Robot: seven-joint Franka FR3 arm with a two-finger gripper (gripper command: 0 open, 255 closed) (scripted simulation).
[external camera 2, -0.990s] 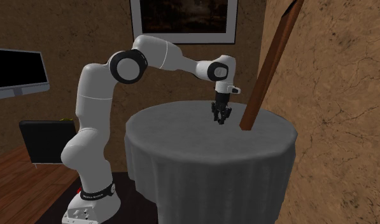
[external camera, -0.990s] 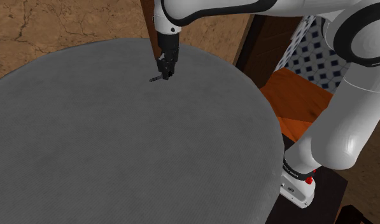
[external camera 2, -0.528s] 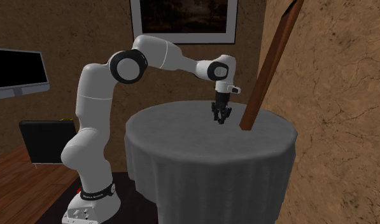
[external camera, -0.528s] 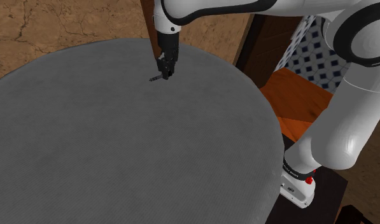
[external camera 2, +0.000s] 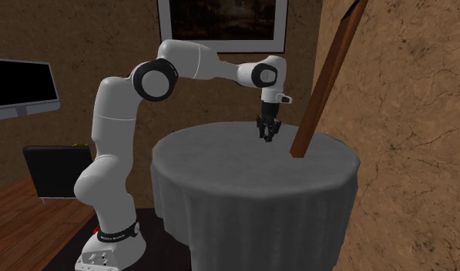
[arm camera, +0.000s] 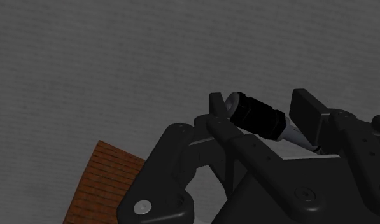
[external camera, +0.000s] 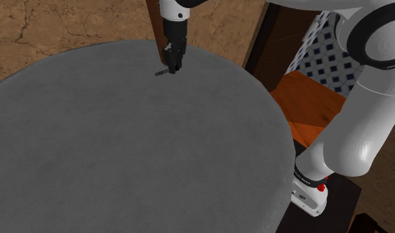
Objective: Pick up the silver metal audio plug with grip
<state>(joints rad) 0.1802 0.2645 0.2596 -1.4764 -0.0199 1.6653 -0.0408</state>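
The audio plug [arm camera: 261, 119] is a small cylinder with a black grip and silver ends. My black gripper [arm camera: 265, 114] is shut on it, one finger at each side of the grip. In the shoulder view the gripper [external camera: 171, 66] hangs above the far part of the round grey table [external camera: 123, 152], and the plug [external camera: 163, 72] sticks out sideways from the fingertips, clear of the cloth. In the second exterior view the gripper [external camera 2: 267, 136] hovers over the tabletop [external camera 2: 243, 162] near the leaning board.
A brown wooden board [external camera 2: 322, 81] leans on the table close to the gripper, on the second exterior view's right. A brick-coloured patch [arm camera: 102, 184] lies below the hand. The robot's base [external camera: 311, 192] stands beside the table. A dark screen [external camera 2: 20, 88] and a framed picture [external camera 2: 223, 23] hang on the walls.
The gripper has risen a little with the plug clasped in it, lifting it off the tablecloth.
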